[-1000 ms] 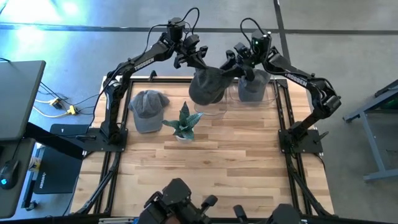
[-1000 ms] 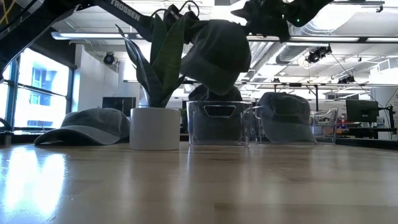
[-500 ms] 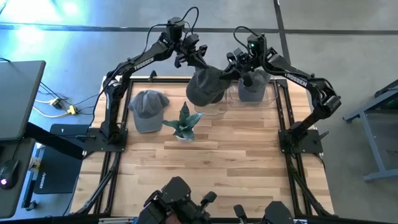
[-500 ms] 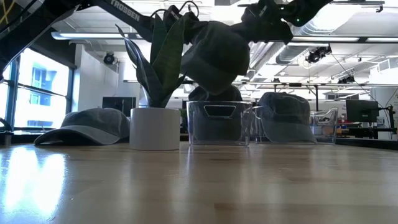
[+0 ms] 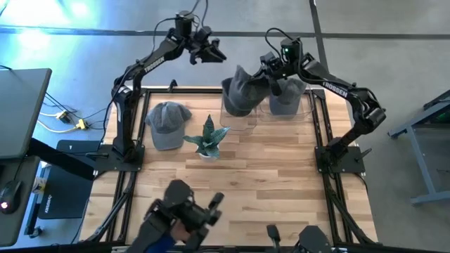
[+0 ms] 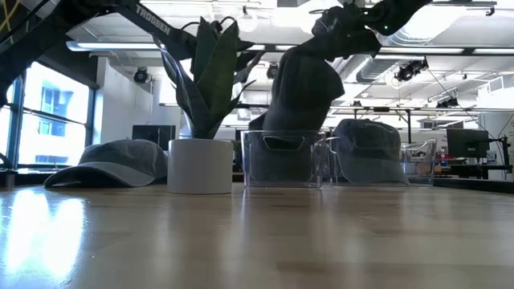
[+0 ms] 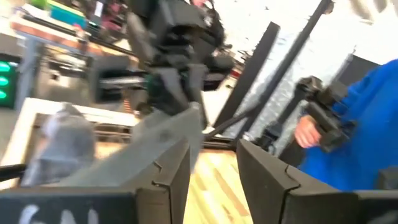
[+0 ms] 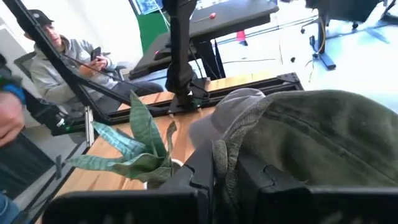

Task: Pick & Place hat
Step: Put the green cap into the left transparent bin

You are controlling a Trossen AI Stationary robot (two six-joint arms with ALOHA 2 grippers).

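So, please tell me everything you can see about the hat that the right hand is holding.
The hat is a dark grey-green cap of soft, washed-looking cloth with visible seams. It hangs crumpled and upright from the right hand, whose fingers are shut on a fold of the cloth; the right wrist view shows this pinch close up. Its lower part reaches into a clear bin at the far side of the table. The left hand is apart from it, raised beyond the table's far edge.
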